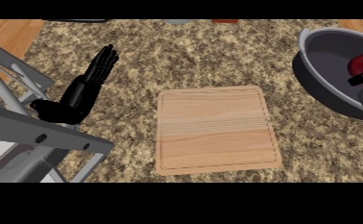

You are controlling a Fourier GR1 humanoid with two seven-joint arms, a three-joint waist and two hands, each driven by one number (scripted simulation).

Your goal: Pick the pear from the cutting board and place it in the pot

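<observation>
Currently, left hand (99,69) rests open, fingers straight, left of the cutting board (216,129); pot (327,74) sits at its upper right.

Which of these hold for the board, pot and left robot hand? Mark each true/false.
1. The cutting board has nothing on it. True.
2. The pot stands left of the board. False: it is at the right, cut off by the view's edge.
3. The left robot hand is open, fingers up. True.
4. The left robot hand touches the board. False: it is apart from it, at its left.
5. A dark red thing shows inside the pot. True.
</observation>
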